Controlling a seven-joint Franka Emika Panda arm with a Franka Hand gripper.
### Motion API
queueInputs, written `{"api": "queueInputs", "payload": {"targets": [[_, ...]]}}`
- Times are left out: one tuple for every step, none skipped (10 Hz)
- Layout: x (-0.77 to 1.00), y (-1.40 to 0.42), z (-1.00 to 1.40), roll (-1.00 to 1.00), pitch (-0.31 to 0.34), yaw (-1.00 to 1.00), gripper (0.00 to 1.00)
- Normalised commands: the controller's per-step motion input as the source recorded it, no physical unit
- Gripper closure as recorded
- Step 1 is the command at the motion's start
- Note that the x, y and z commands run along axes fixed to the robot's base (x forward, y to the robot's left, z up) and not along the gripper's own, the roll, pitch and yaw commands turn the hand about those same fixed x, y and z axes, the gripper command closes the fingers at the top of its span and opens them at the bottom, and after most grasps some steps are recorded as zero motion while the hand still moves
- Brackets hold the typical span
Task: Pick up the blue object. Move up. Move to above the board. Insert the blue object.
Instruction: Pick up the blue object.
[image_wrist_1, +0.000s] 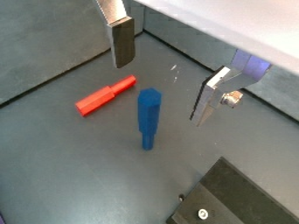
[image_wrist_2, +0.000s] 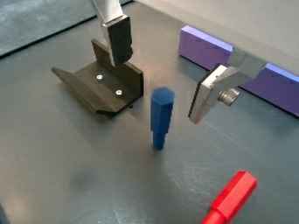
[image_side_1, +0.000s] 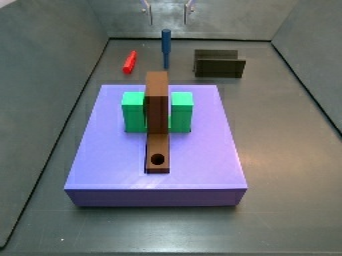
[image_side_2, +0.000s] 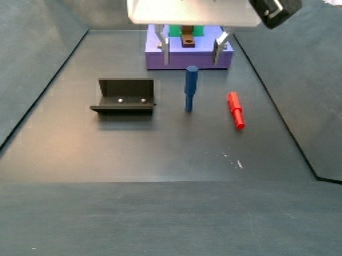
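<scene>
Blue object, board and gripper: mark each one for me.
blue object (image_side_2: 191, 88): a side view, middle of the upright rod.
board (image_side_1: 158, 118): a side view, mid-length of the plank.
gripper (image_wrist_2: 163, 68): a wrist view, open, above the rod, midway between fingertips.

It looked like a robot test cell, not a lived-in room: a bare dark grey floor (image_side_2: 147, 150) walled by plain grey panels, holding only flat-coloured blocks and the fixture (image_side_2: 124, 97), with the pincer (image_side_2: 191, 45) hanging at twelve o'clock.

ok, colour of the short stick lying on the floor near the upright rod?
Red. The short stick shows best in a wrist view, lying beside the blue object, below the open gripper.
</scene>
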Motion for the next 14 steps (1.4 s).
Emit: {"api": "queueInputs", "payload": {"targets": [[0.0, 0.0, -0.33, -0.15, -0.089, 0.0, 0.0], [0.0, 0.0, -0.28, -0.16, -0.087, 0.0, 0.0], [0.0, 0.0, -0.29, -0.16, -0.087, 0.0, 0.0], [0.0, 0.0, -0.31, -0.15, -0.091, 0.0, 0.0], [0.0, -0.08, -0.34, -0.08, -0.076, 0.0, 0.0], [0.0, -0.02, -0.32, -0.05, -0.051, 0.0, 0.0], [0.0, 0.0, -0.24, -0.01, -0.019, 0.0, 0.0], [0.0, 0.0, -0.2, -0.01, -0.016, 0.0, 0.0], [0.0, 0.0, -0.21, -0.01, -0.021, 0.0, 0.0], [0.0, 0.0, -0.22, -0.01, -0.019, 0.0, 0.0], [0.0, 0.0, -0.18, 0.0, -0.009, 0.0, 0.0], [0.0, 0.0, -0.14, 0.0, 0.0, 0.0, 0.0], [0.0, 0.0, 0.0, 0.0, 0.0, 0.0, 0.0], [0.0, 0.0, 0.0, 0.0, 0.0, 0.0, 1.0]]}}
